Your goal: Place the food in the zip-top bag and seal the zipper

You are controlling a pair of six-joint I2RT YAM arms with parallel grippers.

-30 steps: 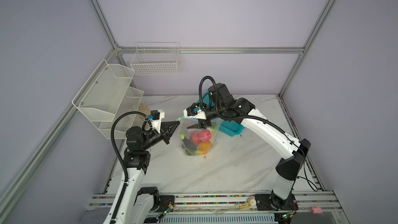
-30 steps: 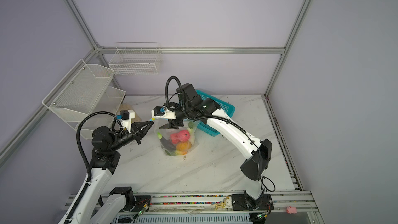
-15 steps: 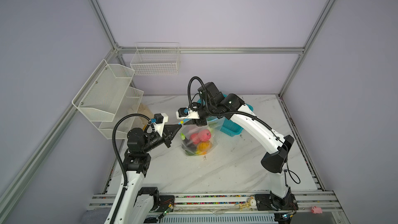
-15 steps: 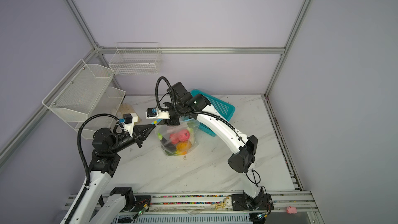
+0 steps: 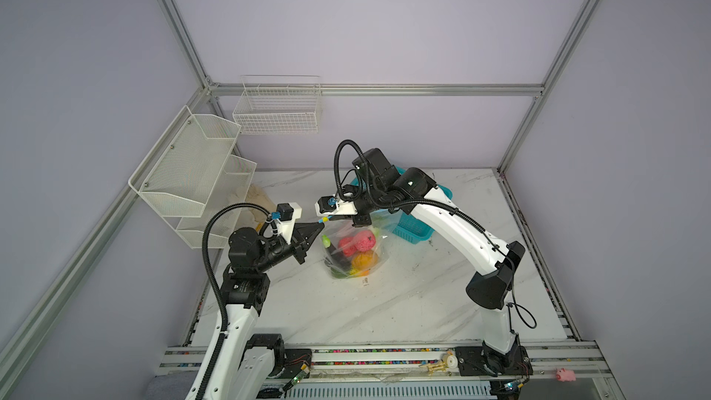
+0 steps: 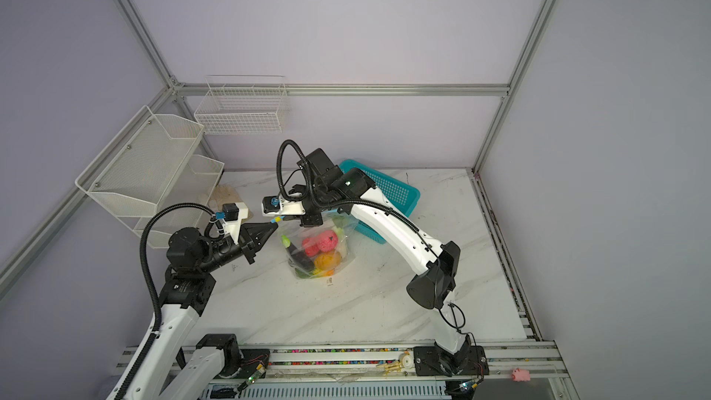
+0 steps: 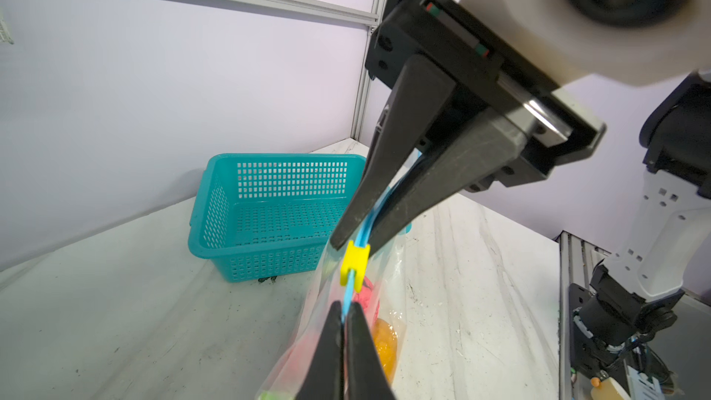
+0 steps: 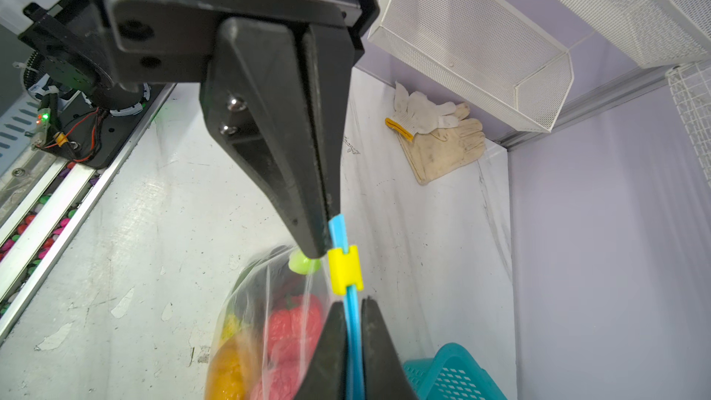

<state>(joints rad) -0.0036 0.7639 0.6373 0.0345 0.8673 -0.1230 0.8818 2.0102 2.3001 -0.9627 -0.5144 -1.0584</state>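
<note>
Near the counter's (image 5: 384,309) middle the soft, crinkly bag (image 5: 379,253) sags, likely heavy with food (image 5: 359,248). Left hand (image 7: 343,311) and right hand (image 7: 352,242) each pinch the blue zipper (image 8: 353,325), either side of its yellow slider (image 7: 354,269): a stiff place to hold.

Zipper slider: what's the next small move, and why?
Probably hold the zipper still with the right fingers while the left fingers open and move in to the slider. The left fingers pinch the zipper at its end, the right fingers close on it just behind the slider, a short stretch separates slider from left fingers, and the food is already bagged.
</note>
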